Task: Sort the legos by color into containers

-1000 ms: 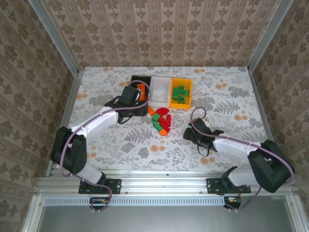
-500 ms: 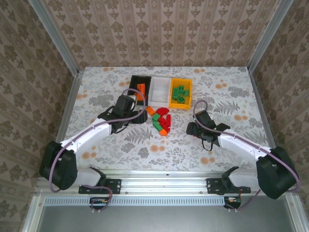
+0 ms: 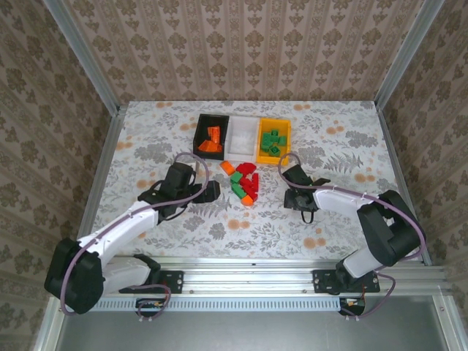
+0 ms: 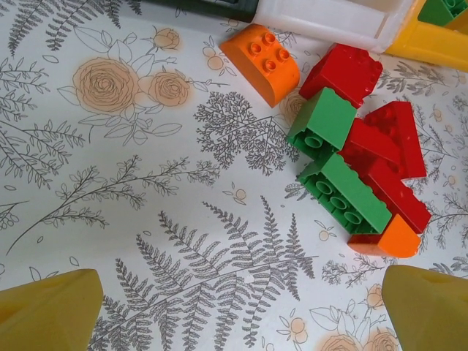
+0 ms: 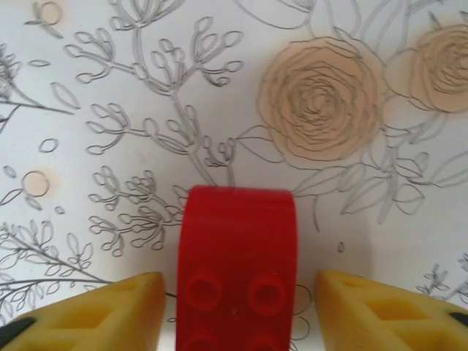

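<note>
A pile of red, green and orange legos (image 3: 245,183) lies in front of three bins. The black bin (image 3: 199,136) holds orange bricks (image 3: 213,137), the white bin (image 3: 243,136) looks bare, and the yellow bin (image 3: 288,140) holds green bricks (image 3: 272,142). My left gripper (image 3: 210,191) (image 4: 241,314) is open just left of the pile, with bare table between its fingers. An orange brick (image 4: 263,55) and a long green brick (image 4: 347,194) lie ahead of it. My right gripper (image 3: 298,200) (image 5: 234,307) is open and straddles a red brick (image 5: 238,263) lying on the table, with a gap on each side.
The table (image 3: 344,153) has a floral cloth and is fenced by metal rails, with patterned walls around. The left arm reaches in from the near left and the right arm from the near right. White bin wall (image 4: 329,14) and yellow bin corner (image 4: 431,40) sit just beyond the pile.
My left gripper has drawn back from the black bin toward the near left. My right gripper has moved only a little.
</note>
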{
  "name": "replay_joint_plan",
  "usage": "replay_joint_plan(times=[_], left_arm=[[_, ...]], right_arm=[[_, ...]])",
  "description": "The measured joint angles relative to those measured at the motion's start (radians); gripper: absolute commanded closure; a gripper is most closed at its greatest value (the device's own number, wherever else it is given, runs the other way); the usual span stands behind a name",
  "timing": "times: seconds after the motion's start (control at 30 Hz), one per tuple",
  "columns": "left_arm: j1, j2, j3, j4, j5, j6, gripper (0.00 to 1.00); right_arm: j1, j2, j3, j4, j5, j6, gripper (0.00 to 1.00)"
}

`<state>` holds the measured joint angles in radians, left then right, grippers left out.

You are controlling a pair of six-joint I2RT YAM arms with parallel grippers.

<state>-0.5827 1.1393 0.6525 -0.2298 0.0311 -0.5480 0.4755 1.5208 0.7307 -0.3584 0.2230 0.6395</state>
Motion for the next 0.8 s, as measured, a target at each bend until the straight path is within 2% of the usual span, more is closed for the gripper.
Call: replay_joint_plan(times=[0.13, 0.27, 0.53, 0.67, 0.8], left_arm=[[0.000, -0.003, -0.004, 0.003, 0.000, 0.000, 0.00], [0.000, -0.003, -0.004, 0.010, 0.000, 0.000, 0.00], [0.000, -0.043, -0.046, 0.021, -0.001, -0.017, 0.00], [0.000, -0.066, -0.074, 0.023, -0.001, -0.041, 0.00], [0.000, -0.084, -0.100, 0.022, -0.001, -0.068, 0.00]], right_arm=[[0.000, 0.005, 0.002, 0.026, 0.016, -0.002, 0.66], [0.001, 0.025, 0.021, 0.042, 0.029, -0.007, 0.75], [0.073, 0.024, 0.089, 0.009, 0.056, -0.017, 0.76], [0.107, 0.029, 0.266, -0.003, 0.058, -0.056, 0.76], [0.110, 0.132, 0.504, 0.012, 0.051, -0.112, 0.76]])
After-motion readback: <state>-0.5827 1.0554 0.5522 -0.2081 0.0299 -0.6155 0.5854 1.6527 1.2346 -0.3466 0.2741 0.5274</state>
